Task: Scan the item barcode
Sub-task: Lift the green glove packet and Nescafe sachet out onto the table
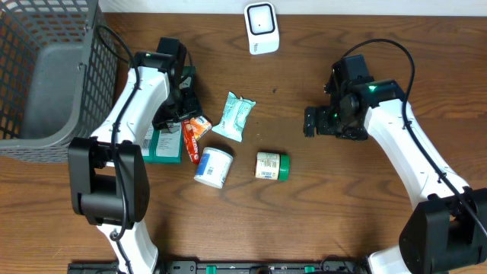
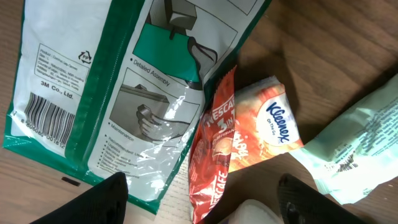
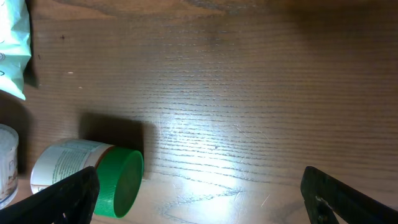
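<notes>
Several items lie mid-table: a green 3M packet [image 1: 163, 144] [image 2: 112, 81] showing its barcode, a red Nescafe sachet [image 1: 190, 141] [image 2: 211, 155], a Kleenex pack [image 1: 200, 124] [image 2: 264, 127], a mint wipes pack [image 1: 234, 116] [image 2: 354, 155], a white jar [image 1: 213, 166] and a green-capped bottle [image 1: 270, 165] [image 3: 93, 177]. A white scanner [image 1: 261, 28] stands at the far edge. My left gripper [image 1: 176, 106] [image 2: 202, 205] hovers open over the sachet, holding nothing. My right gripper [image 1: 312, 122] [image 3: 205, 199] is open over bare wood, right of the bottle.
A grey wire basket [image 1: 46, 76] fills the far left corner, close beside the left arm. The white jar's lid [image 2: 255, 214] shows just under the left fingers. Bare wood lies between the items and the right arm.
</notes>
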Robot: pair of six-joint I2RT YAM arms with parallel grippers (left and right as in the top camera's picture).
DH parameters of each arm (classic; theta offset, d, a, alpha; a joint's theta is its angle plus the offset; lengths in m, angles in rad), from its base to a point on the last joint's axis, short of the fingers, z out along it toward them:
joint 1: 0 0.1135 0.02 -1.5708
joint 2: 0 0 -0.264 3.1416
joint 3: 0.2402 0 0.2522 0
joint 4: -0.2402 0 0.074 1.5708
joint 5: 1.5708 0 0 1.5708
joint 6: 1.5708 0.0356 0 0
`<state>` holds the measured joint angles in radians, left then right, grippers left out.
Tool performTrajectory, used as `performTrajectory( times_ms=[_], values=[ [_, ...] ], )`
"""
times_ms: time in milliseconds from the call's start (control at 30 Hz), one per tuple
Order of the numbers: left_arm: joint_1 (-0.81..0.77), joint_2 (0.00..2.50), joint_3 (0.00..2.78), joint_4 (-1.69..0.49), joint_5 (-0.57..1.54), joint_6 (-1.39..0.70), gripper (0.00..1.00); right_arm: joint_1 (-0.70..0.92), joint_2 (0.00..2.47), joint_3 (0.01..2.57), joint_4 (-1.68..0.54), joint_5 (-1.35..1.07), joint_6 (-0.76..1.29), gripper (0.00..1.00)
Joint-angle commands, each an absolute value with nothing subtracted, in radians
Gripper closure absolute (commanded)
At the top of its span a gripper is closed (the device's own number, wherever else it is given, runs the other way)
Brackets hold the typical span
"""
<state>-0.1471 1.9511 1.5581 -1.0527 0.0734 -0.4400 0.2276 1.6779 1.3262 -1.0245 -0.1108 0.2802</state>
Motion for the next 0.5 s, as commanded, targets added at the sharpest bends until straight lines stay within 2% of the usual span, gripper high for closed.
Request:
performTrajectory(
  times_ms=[0, 467],
  values=[
    [-0.147, 1.868, 1.600, -1.057, 0.070, -0.394, 0.23, 0.224, 1.671, 1.325, -1.024, -0.103, 0.272, 0.01],
    [-0.146, 1.526, 1.615, -1.025, 0.026, -0.354, 0.22, 0.224, 1.671, 1.325, -1.024, -0.103, 0.272, 0.01]
  ],
)
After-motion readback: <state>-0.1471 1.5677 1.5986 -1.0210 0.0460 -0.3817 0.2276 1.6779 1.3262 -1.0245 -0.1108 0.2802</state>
